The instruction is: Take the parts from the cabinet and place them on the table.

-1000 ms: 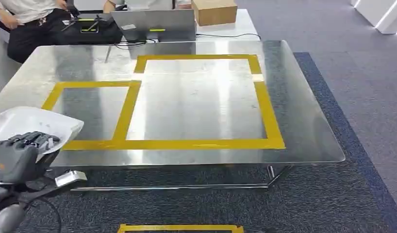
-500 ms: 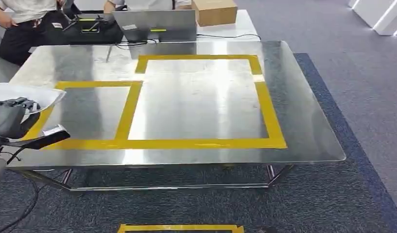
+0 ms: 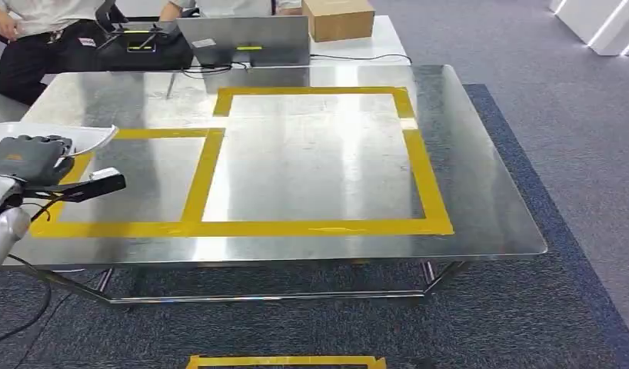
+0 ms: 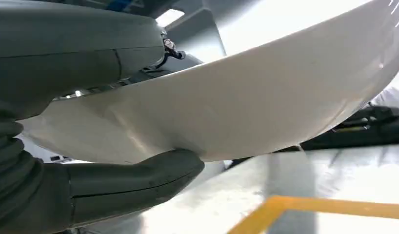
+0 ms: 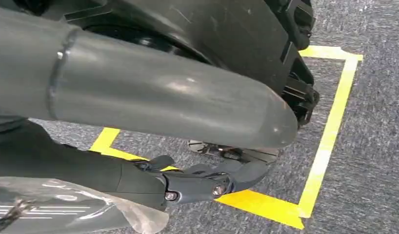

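Carrying a white part point(image 3: 61, 137) over the near-left corner of the table point(image 3: 319, 161), the left hand point(image 3: 27, 157) has it off the cabinet but not yet set down. The task stands, by my judgement, near the end of one delivery: the part hangs above the smaller yellow tape square point(image 3: 142, 181) at the table's left side, apart from the steel, and lowering and letting go are left. No other part lies on the table, so any further ones would still have to be fetched; the cabinet itself is out of sight.

In the left wrist view the hand is clamped on the part point(image 4: 246, 97): the thick thumb point(image 4: 139, 183) presses one face of the curved white shell and the grey cover of the hand lies against the other, so the shell's edge is pinched between them. The steel and a strip of yellow tape show just beyond it.

The right hand point(image 5: 207, 183) hangs by the robot's side over the carpet, fingers loosely extended and holding nothing.
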Motion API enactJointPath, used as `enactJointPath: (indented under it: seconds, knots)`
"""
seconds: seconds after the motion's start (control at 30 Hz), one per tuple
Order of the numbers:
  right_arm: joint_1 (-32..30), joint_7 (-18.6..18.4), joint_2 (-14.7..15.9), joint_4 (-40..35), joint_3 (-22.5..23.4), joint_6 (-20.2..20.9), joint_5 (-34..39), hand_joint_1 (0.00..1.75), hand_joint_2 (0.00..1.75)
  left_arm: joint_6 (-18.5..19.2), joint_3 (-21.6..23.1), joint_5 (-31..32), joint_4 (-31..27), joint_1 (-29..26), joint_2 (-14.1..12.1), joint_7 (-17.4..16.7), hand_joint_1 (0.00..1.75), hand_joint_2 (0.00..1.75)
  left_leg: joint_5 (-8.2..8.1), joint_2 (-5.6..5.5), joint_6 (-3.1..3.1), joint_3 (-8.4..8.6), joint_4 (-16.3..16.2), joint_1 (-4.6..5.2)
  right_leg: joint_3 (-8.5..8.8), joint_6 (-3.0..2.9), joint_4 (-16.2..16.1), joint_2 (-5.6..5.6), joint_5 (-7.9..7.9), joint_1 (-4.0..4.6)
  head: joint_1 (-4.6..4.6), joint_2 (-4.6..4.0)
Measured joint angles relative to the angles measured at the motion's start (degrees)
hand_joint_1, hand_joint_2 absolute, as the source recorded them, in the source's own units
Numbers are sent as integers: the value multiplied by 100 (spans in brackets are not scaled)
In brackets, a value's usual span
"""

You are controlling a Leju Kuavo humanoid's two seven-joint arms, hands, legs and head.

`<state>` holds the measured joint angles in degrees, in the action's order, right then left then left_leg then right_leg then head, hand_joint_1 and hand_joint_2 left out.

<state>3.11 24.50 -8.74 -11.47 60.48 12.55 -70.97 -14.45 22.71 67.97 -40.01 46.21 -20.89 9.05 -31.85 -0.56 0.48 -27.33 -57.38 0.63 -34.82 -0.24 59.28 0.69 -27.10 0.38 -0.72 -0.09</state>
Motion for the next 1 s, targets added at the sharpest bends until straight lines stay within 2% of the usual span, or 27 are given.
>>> enactJointPath:
  seconds: [0.33, 0.47, 0.5, 0.53, 0.57, 0.63, 0.67, 0.7, 0.73, 0.77, 0.8, 0.87, 0.9, 0.93, 0.97, 1.0]
  knots:
    - [-1, 0, 0, 0, 0, 0, 2, 0, 0, 0, 20, 5, 76, 44, 22, -5, 175, 175, 0, 3, 0, 1, 0, 0, 0, 0, 0, 4, 0, 0, 2, 0]
    - [-4, -13, 0, 2, -2, 0, 2, 0, 0, -35, 102, 11, 356, 183, 116, -24, 175, 175, -1, 8, 1, 0, 0, 0, -3, 0, -3, 7, 0, 0, 2, 0]
    - [1, -33, 0, 7, -2, -2, 2, 0, 0, -212, 181, 92, 552, 287, 234, -29, 0, 175, -1, 6, 1, -2, 0, 0, -3, 0, -4, 2, -1, 0, 2, 0]
    - [-4, -68, 0, 7, -2, -4, 22, 0, 0, -461, 306, 173, 707, 354, 350, -79, 0, 0, -1, 7, 1, -3, 0, 0, -3, 1, -4, 7, -1, 0, 2, 0]
    - [-6, -72, 0, 9, -2, -15, 30, 0, 0, -688, 352, 164, 770, 373, 400, -64, 0, 0, -1, 8, 1, -2, 0, 0, -3, 1, -5, 7, -1, -1, 2, 0]
    - [-6, -74, 0, 22, -4, -33, 0, 0, 0, -1331, 380, -77, 801, 287, 457, 262, 0, 0, -1, 7, 2, -2, -1, 0, -3, 2, -5, 4, 1, -1, 4, 0]
    - [-9, -76, 0, 28, -4, -39, -4, 0, 0, -1377, 378, -170, 772, 260, 467, 325, 0, 0, -7, 3, 48, -13, -49, 23, 2, 69, -51, -2, 51, -42, 4, 0]
    - [-8, -83, 0, 33, -7, -48, -4, 0, 0, -1412, 367, -269, 706, 233, 479, 398, 0, 0, 59, 3, 104, -6, 8, 30, 15, 96, -96, 2, 114, -54, 15, 0]
    - [-1, -83, 0, 33, -7, -59, -4, 0, 0, -1427, 352, -392, 604, 193, 494, 481, 0, 0, 194, 9, 160, 37, 190, 14, 44, 132, -168, 11, 135, -15, 4, 0]
    - [4, -83, 0, 33, -7, -70, -2, 0, 0, -1458, 319, -591, 466, 128, 540, 610, 0, 0, 276, 57, 172, 119, 336, -29, -31, 139, -154, -10, 40, -14, -4, 0]
    - [4, -79, 0, 33, -7, -83, 4, 0, 0, -1478, 264, -812, 304, 58, 570, 739, 0, 0, 314, 55, 208, 123, 408, -48, -132, 147, 49, -11, -115, -19, -15, 0]
    - [-4, -85, 0, 37, -7, -94, 26, 0, 0, -1477, 166, -1297, -77, -212, 645, 999, 0, 0, 314, 78, 203, 109, 400, -58, -498, 182, 876, -12, -446, -68, -24, 0]
    - [-14, -87, 2, 37, -7, -101, 48, 0, 0, -1445, 79, -1666, -369, -430, 686, 1181, 0, 0, 303, 96, 198, 109, 394, -60, -687, 215, 1259, -15, -548, -102, -13, 0]
    - [-24, -96, 4, 37, -4, -105, 76, 0, 0, -1377, -4, -1940, -693, -675, 725, 1301, 0, 0, 293, 108, 185, 109, 380, -73, -773, 255, 1399, -26, -510, -130, -17, 0]
    - [-32, -109, 4, 37, -4, -107, 96, 0, 0, -1236, -79, -2373, -1084, -954, 800, 1453, 0, 0, 268, 111, 147, 109, 357, -101, -706, 302, 1258, -36, -332, -160, -18, 0]
    - [-35, -122, 6, 37, -2, -107, 109, 0, 0, -1139, -157, -2682, -1502, -1217, 830, 1527, 0, 0, 224, 111, 97, 106, 306, -144, -516, 352, 881, -51, -71, -199, -17, 0]
